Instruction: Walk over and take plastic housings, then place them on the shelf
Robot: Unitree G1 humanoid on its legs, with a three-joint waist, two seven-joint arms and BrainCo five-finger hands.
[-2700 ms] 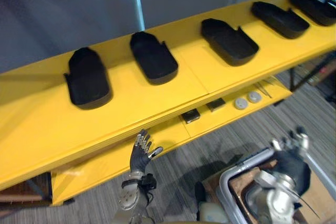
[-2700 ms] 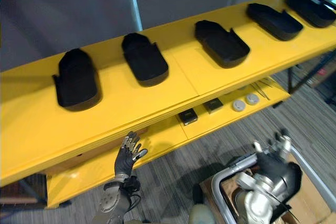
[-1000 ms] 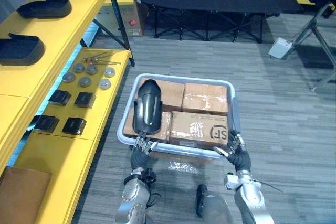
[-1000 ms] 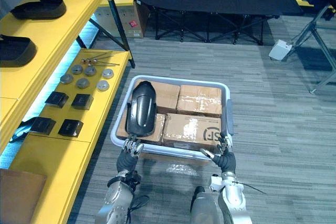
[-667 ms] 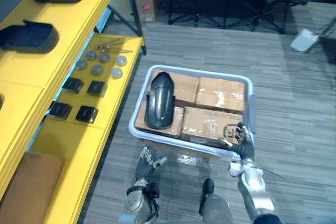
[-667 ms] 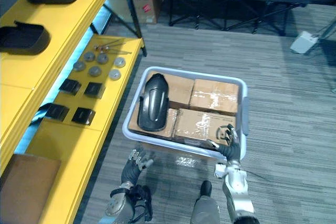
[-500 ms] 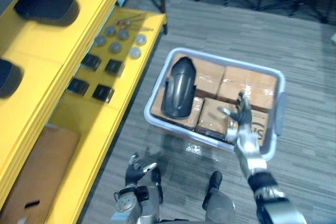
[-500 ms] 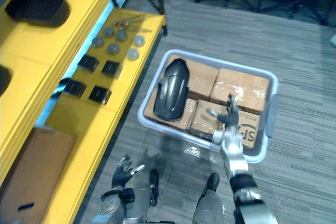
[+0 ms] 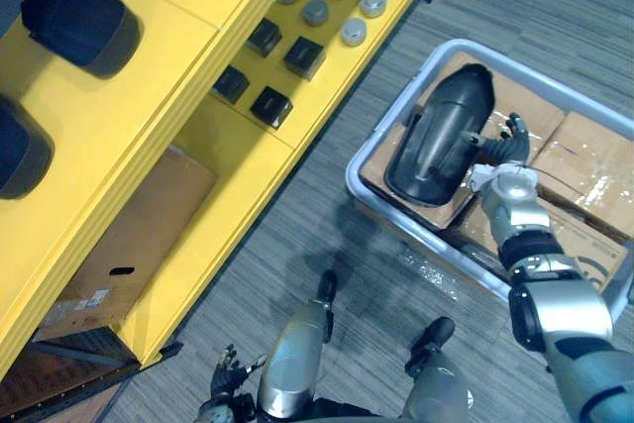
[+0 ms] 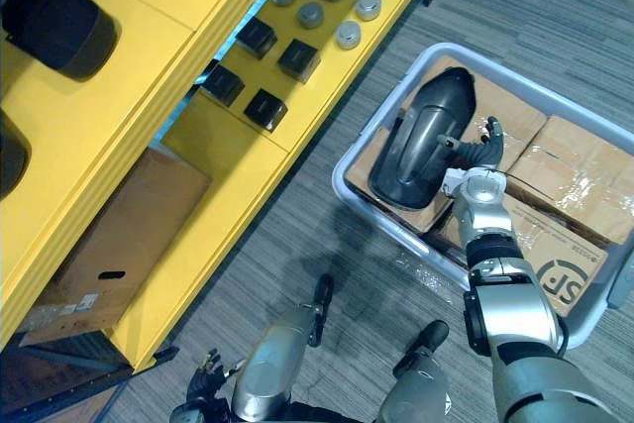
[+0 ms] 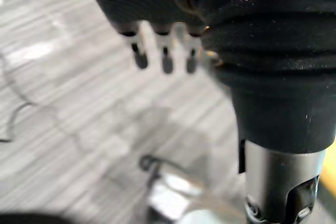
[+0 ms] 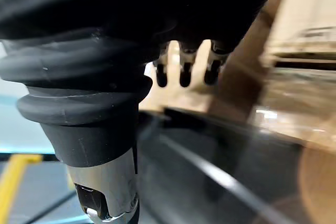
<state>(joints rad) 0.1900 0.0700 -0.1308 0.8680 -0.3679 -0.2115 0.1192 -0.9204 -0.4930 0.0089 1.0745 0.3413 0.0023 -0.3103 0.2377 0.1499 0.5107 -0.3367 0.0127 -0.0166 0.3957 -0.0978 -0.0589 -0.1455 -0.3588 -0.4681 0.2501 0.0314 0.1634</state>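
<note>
Both head eyes look steeply down, sharing the yellow shelf on the robot's left and the crate on its right. The left wrist camera faces the floor past the left hand. The right wrist camera, past the right hand, sits close against the black housing.

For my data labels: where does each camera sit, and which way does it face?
Left eye view: on the head, facing down at shelf, bin and housing; right hand and left hand show.
Right eye view: beside it, same scene.
Left wrist view: along the left hand's fingers, at floor.
Right wrist view: along the right hand's fingers, at the housing.
Shared: eye views and right wrist view show the housing.
</note>
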